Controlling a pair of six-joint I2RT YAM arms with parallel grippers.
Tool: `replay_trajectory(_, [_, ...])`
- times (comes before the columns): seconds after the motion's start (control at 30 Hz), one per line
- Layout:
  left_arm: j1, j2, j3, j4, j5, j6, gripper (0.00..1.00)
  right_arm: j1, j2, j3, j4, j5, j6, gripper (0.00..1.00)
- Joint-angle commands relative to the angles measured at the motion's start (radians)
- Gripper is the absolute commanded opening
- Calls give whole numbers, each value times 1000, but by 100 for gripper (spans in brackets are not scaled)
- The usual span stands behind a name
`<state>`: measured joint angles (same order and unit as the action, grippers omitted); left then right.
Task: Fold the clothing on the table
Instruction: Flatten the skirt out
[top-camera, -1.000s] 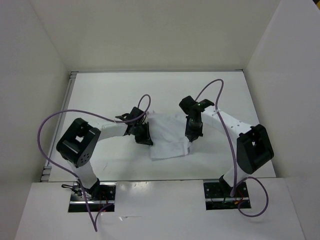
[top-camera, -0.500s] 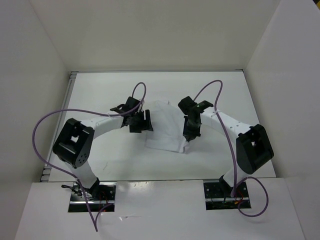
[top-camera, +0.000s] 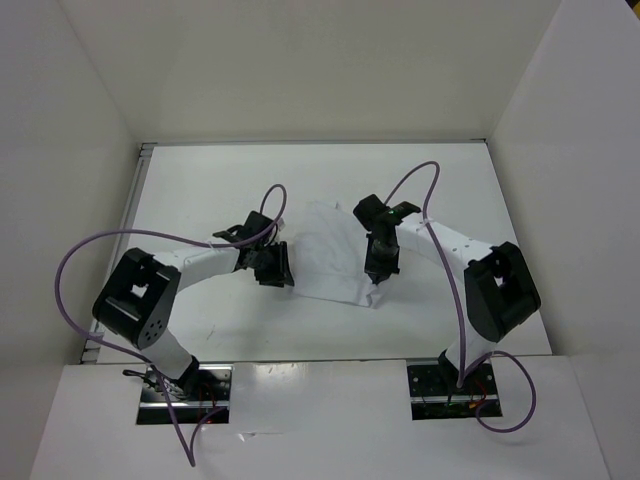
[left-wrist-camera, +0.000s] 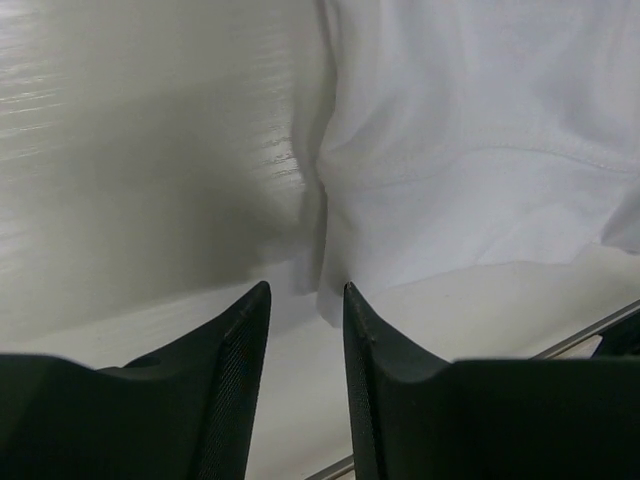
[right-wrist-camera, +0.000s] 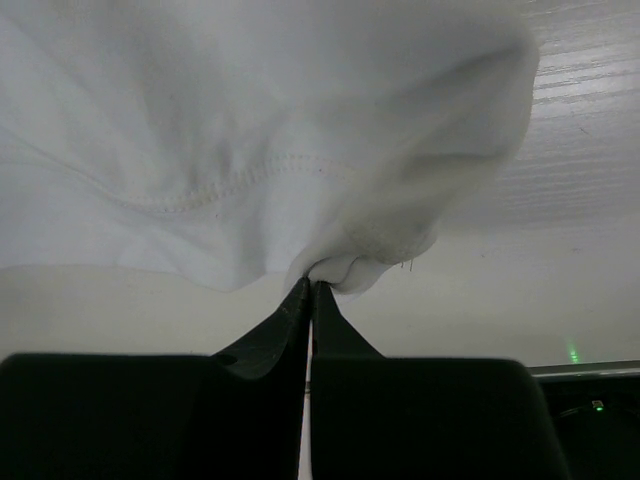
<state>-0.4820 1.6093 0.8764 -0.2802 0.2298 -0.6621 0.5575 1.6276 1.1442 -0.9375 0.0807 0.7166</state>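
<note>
A: Clothing (top-camera: 335, 250), where is it?

B: Middle of the table (top-camera: 200, 195), between the two arms. White on white, rumpled, mostly lying flat in the top view.

A: Right gripper (right-wrist-camera: 311, 285)?

B: Clamped tight, no gap between the tips. It pinches a bunched fold of the clothing's edge right at the fingertips. A stitched hem runs across the fabric just beyond the pinch.

A: Which side of the piece?

B: The right side, near corner in the top view. Fabric puckers toward the pinch.

A: Left gripper (left-wrist-camera: 305, 290)?

B: Narrow gap between the fingers, bare table and a corner of the clothing showing in it. Holding nothing. The tips sit just short of the clothing's left edge, a corner of fabric right ahead of them.

A: Touching the fabric?

B: Can't tell from the wrist view. Very close, though.

A: Folded?

B: Partly doubled over at most; layers are hard to read.
</note>
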Motion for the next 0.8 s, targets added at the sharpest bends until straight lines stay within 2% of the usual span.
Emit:
replay_trajectory(0.0, [-9,29,-11,64,46,-13,42,12,6,22,10,33,6,0])
replay_trajectory(0.2, [-29,87,-11,119,82,-13,41,12,6,22,-10,42,15,0])
replay_trajectory(0.37, [-49,142,-11,119,27,-4,41,12,6,22,-20,51,24,0])
replay_trajectory(0.43, [-75,156,-11,119,-35,-4,35,12,6,22,-20,51,24,0])
replay_trajectory(0.47, [-75,179,-11,108,-46,-4,26,12,6,22,-20,51,24,0])
replay_trajectory(0.53, [-84,193,-11,95,-55,-4,0,12,-8,22,-20,60,34,0])
replay_trajectory(0.63, [-84,167,28,37,-75,6,0,12,-46,31,-29,74,43,0])
replay_trajectory(0.77, [-44,43,199,-62,-60,84,0,-30,-103,129,-29,87,20,0])
